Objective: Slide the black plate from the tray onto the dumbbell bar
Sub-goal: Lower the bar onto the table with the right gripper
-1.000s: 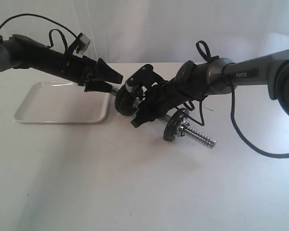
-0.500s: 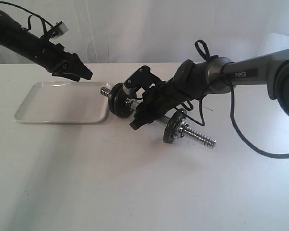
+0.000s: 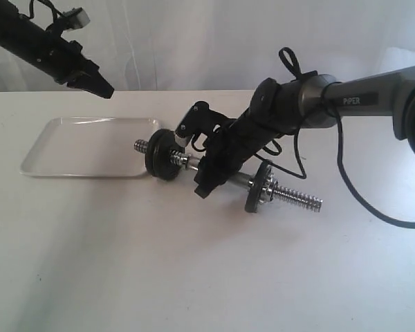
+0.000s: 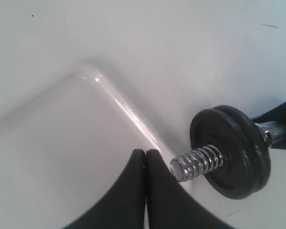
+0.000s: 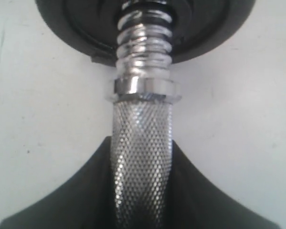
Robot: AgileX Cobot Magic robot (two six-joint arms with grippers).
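The black plate (image 3: 164,154) is threaded on the left end of the dumbbell bar (image 3: 236,180), just past the right rim of the white tray (image 3: 90,147), which holds nothing. My right gripper (image 3: 206,177) is shut on the bar's knurled middle (image 5: 141,143), with the plate (image 5: 86,24) just beyond the collar. My left gripper (image 3: 107,92) hangs high above the tray's far edge, shut on nothing. From the left wrist its fingertips (image 4: 145,153) meet, with the plate (image 4: 236,155) and the bar's threaded tip (image 4: 195,162) beside them.
A second black plate (image 3: 259,187) sits on the bar's right part, with bare thread (image 3: 301,197) sticking out beyond it. A black cable (image 3: 360,200) hangs in a loop below the right arm. A white curtain closes the back.
My left gripper has let go, pulled up and to the left, away from the bar's end. The plate now sits on the bar. The right gripper has shifted the bar a little.
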